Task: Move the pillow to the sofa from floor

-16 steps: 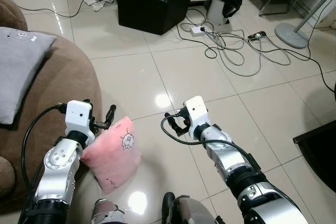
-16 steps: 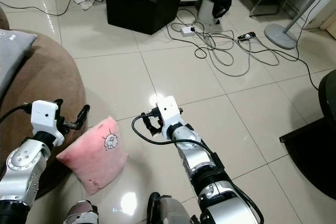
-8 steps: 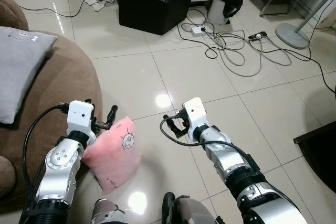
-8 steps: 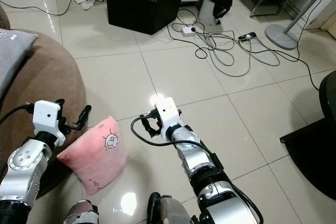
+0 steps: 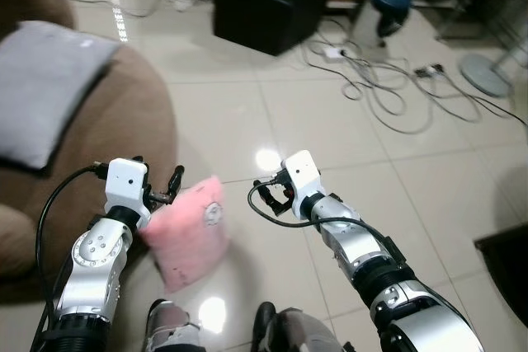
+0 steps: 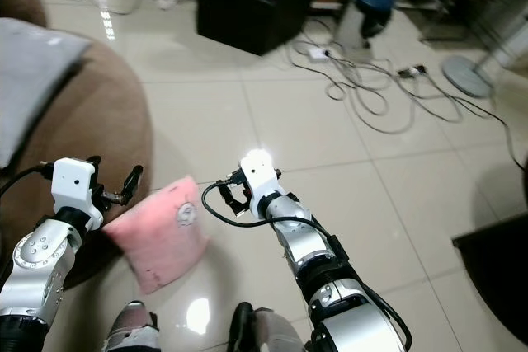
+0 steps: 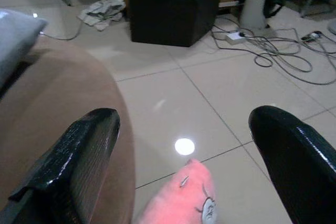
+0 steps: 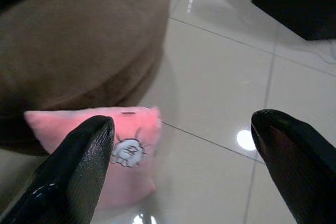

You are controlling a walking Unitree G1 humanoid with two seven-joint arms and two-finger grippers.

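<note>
Left hand (image 5: 169, 188), fingers spread, hovers at the upper edge of the pink pillow (image 5: 191, 230), which lies on the floor (image 5: 247, 121) against the brown sofa (image 5: 99, 146); right hand (image 5: 266, 194), also spread, faces it from the other side. Advisable: close both inward evenly, then lift clear of the sofa edge

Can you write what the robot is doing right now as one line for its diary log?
pink pillow: on floor beside brown sofa | left gripper: open, above pillow | right gripper: open, beside pillow | step: not yet grasped

black bin (image 5: 272, 10), tangled cables (image 5: 388, 92), grey cushion (image 5: 45, 88)
</note>
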